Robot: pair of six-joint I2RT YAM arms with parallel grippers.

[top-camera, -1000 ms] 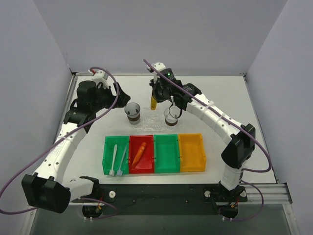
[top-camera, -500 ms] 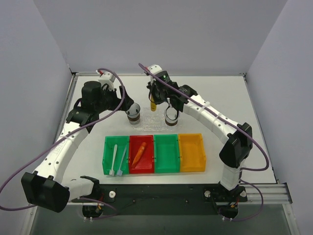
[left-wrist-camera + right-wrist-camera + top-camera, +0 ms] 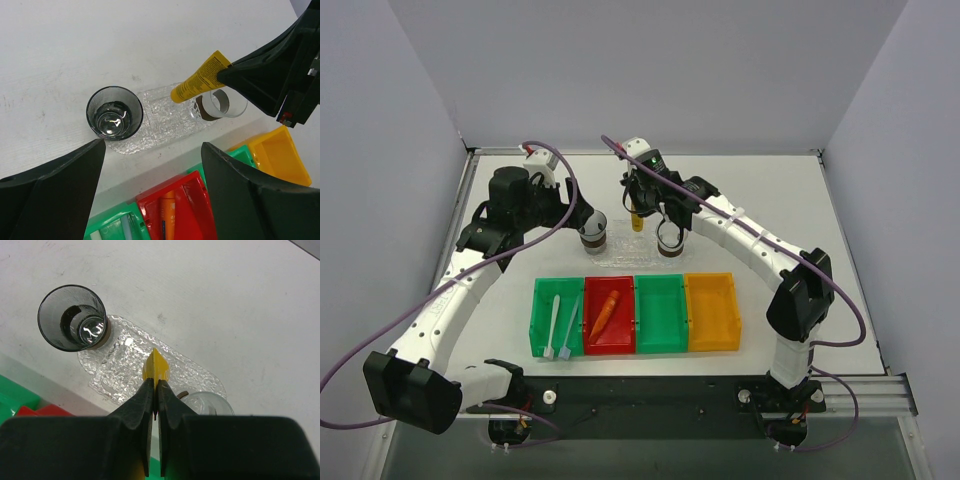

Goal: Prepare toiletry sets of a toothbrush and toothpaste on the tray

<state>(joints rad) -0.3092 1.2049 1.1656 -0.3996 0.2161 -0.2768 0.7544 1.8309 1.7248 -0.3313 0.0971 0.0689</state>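
Note:
My right gripper is shut on the flat end of a yellow toothpaste tube. The tube hangs cap-down over the clear bumpy tray, between the two cups. My left gripper is open and empty, hovering just left of the tray. An orange tube lies in the red bin. A white toothbrush and a pale blue toothbrush lie in the left green bin.
A clear cup stands on the tray's left end and another on its right end. A second green bin and an orange bin stand in the row near the arms.
The right gripper has dipped a little with the yellow tube still gripped. The left gripper has edged closer to the left cup.

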